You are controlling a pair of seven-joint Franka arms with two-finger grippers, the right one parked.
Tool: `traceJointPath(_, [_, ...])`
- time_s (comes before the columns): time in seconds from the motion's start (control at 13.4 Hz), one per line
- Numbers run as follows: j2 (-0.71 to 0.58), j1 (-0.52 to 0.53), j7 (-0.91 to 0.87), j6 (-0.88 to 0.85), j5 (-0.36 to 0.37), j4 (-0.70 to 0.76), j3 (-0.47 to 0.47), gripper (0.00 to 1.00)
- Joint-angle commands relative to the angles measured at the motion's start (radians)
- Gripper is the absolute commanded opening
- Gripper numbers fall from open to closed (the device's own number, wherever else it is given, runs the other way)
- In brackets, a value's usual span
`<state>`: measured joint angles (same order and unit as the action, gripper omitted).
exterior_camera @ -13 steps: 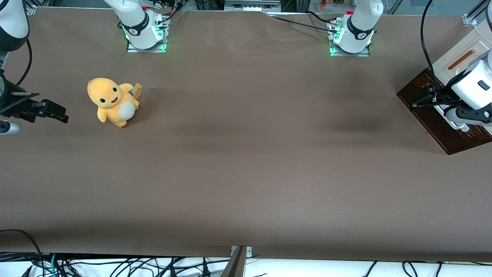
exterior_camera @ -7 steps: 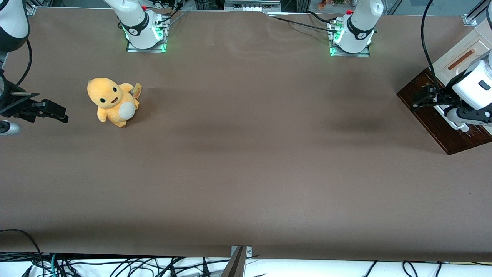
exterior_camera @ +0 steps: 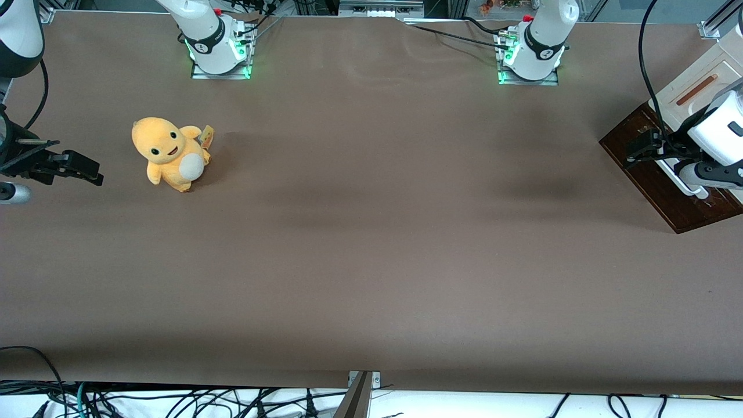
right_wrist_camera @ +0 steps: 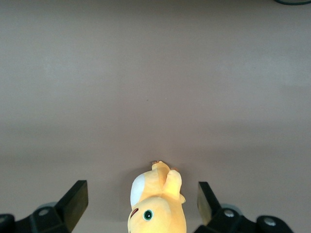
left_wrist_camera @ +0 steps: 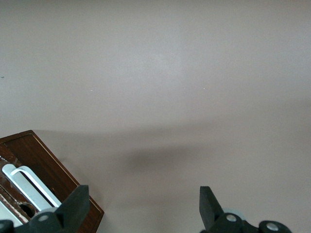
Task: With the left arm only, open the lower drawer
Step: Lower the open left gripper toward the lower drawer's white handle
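Up front, seen from the front camera: the left arm (exterior_camera: 717,130) reaches in at the working arm's end of the desk (exterior_camera: 371,244), its black pincer (exterior_camera: 637,148) over the dark brown face of the lower drawer (exterior_camera: 653,174). The white bar handle (exterior_camera: 685,187) shows just beside the arm's wrist, partly covered by it. The cabinet's cream top (exterior_camera: 691,87) with a reddish slot sits above the drawer front. A yellow plush toy (exterior_camera: 170,154) stands well apart, toward the parked arm's end, nearer the arm bases than the camera.

Left wrist camera: the pincer (left_wrist_camera: 141,206) stands wide, both black fingertips (left_wrist_camera: 75,204) set far apart with bare desk (left_wrist_camera: 160,73) between them, gripping nothing. One fingertip overlaps the drawer's corner (left_wrist_camera: 46,167); the white handle (left_wrist_camera: 29,182) lies close by it. Whether they touch, I cannot tell.

Right wrist camera: only the plush toy (right_wrist_camera: 155,204) on bare desk (right_wrist_camera: 155,73).
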<state>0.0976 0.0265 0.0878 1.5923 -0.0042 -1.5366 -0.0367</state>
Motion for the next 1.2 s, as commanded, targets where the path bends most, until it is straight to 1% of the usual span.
traceJointPath(0.0, [-0.022,0.004,0.029,0.005,-0.022,-0.016,0.004,1.0])
traceJointPath(0.45, [-0.018,0.006,0.015,0.005,-0.019,-0.016,0.006,1.0])
traceJointPath(0.67, [0.011,0.042,0.009,0.005,-0.017,-0.016,0.008,1.0])
traceJointPath(0.9, [0.042,0.116,-0.048,0.003,-0.019,-0.019,0.008,1.0])
traceJointPath(1.12, [0.105,0.168,-0.089,-0.06,-0.008,-0.025,0.012,1.0])
